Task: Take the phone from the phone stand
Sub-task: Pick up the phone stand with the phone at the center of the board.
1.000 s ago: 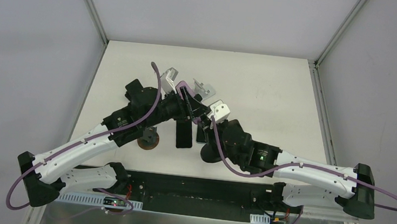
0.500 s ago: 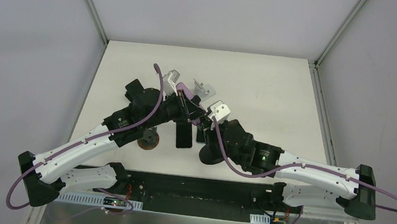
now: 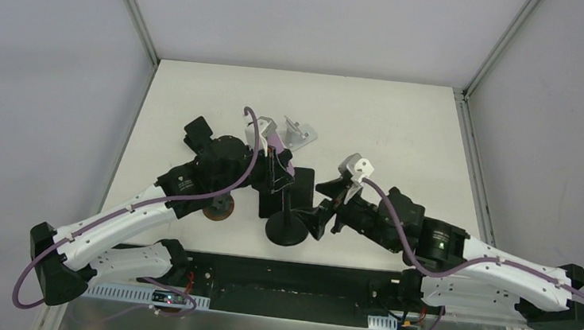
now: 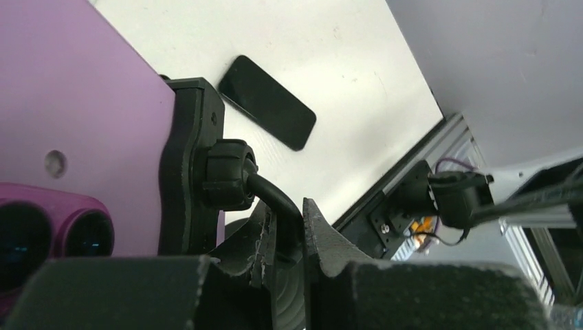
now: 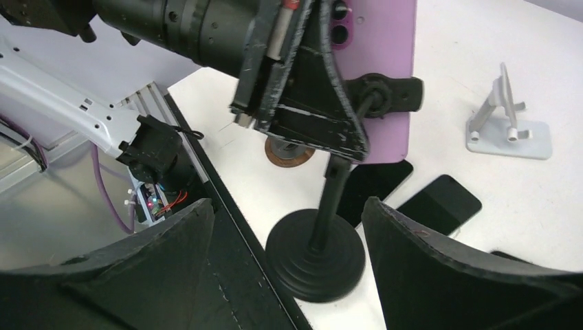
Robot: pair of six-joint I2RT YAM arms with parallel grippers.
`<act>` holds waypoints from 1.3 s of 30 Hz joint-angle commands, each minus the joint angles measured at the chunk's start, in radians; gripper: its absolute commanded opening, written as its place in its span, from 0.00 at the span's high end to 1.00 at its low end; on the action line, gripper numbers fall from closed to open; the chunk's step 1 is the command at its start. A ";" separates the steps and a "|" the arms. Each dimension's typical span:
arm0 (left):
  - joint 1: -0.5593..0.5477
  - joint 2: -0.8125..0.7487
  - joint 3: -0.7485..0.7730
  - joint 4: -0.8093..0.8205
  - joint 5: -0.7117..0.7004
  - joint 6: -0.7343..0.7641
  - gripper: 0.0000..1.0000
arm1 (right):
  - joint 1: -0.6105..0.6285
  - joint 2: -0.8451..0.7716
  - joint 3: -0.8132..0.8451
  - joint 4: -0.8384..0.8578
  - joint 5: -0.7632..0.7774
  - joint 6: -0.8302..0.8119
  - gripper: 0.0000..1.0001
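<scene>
- Clamping the bent black neck just behind the cradle, the left gripper (image 4: 285, 210) has its fingers drawn together on the phone stand (image 5: 316, 254), one on each side of the neck.
- Held in that cradle, the purple phone (image 5: 395, 41) stands upright above the table (image 3: 404, 127) with its back and camera lenses toward the left wrist camera. It is not yet out of the stand.
- From the right wrist view, the left gripper's fingers and the dark wrist behind them cross in front of the phone's near edge and hide part of the cradle.
- Spread wide, the right gripper (image 5: 289, 206) holds nothing. Its two fingers frame the stand's round base and upright stem in its own camera view, and no contact shows there.
- From above, the right gripper is held well above the table and appears just beside the base, on the base's right.
- A black phone (image 5: 440, 204) lies flat on the table just beyond the base.
- A second black phone (image 5: 375, 189) lies flat beside it, partly hidden behind the purple phone and the stem.
- A brown round disc (image 3: 220, 206) rests on the table near the base, under the left arm.
- A small silver stand (image 5: 509, 124) sits farther back, well apart from both grippers.
</scene>
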 commanded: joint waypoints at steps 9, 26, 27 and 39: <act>0.008 -0.091 0.013 0.133 0.530 0.357 1.00 | -0.307 -0.028 0.125 -0.347 -0.133 0.275 0.21; 0.006 -0.071 0.025 0.133 0.987 0.522 1.00 | -0.525 -0.061 0.060 -0.026 -0.808 0.342 0.22; 0.007 -0.064 0.029 0.133 0.994 0.521 1.00 | -0.525 -0.050 0.059 -0.016 -0.810 0.349 0.23; 0.005 -0.039 0.048 0.133 1.020 0.526 1.00 | -0.517 0.082 0.079 -0.018 -0.760 0.326 0.44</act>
